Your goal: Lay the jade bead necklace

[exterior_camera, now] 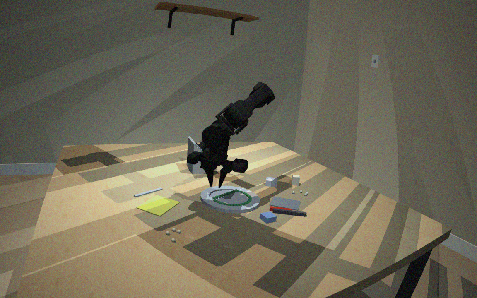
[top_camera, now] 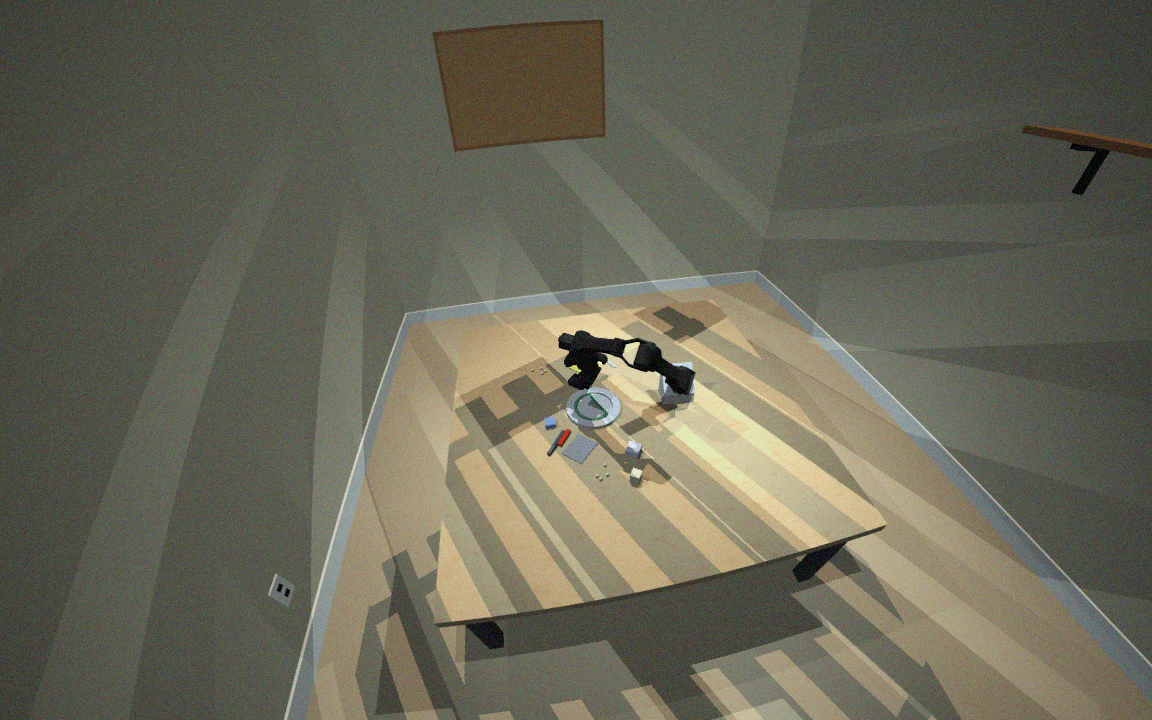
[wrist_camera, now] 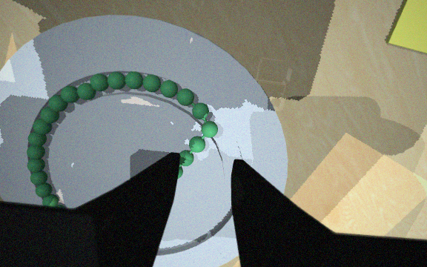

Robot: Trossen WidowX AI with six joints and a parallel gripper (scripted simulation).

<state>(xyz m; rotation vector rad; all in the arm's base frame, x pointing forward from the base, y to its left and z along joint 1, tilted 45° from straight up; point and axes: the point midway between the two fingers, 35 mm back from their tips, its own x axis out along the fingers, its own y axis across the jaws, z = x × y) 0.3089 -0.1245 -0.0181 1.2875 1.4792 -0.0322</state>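
Observation:
The round grey bead board (top_camera: 579, 409) (exterior_camera: 229, 209) (wrist_camera: 143, 44) lies flat on the wooden table. The jade bead necklace (top_camera: 588, 401) (exterior_camera: 230, 203) (wrist_camera: 116, 80) lies on it. In the wrist view its beads follow the groove along the left and top. At the right they leave the groove, turn inward and pass under my left finger. My gripper (top_camera: 582, 368) (exterior_camera: 215, 185) (wrist_camera: 206, 165) hangs just above the board's edge, points down, and is open a little. Bare board and, at the left, a bead or two show between the fingertips.
A yellow pad (exterior_camera: 157, 205) (wrist_camera: 421, 26) and a grey strip (exterior_camera: 147, 192) lie left of the board. A blue block (exterior_camera: 268, 217), a grey card (exterior_camera: 284, 202), a red and black pen (exterior_camera: 288, 212), two small cubes (exterior_camera: 271, 181) and loose beads (exterior_camera: 173, 232) lie around.

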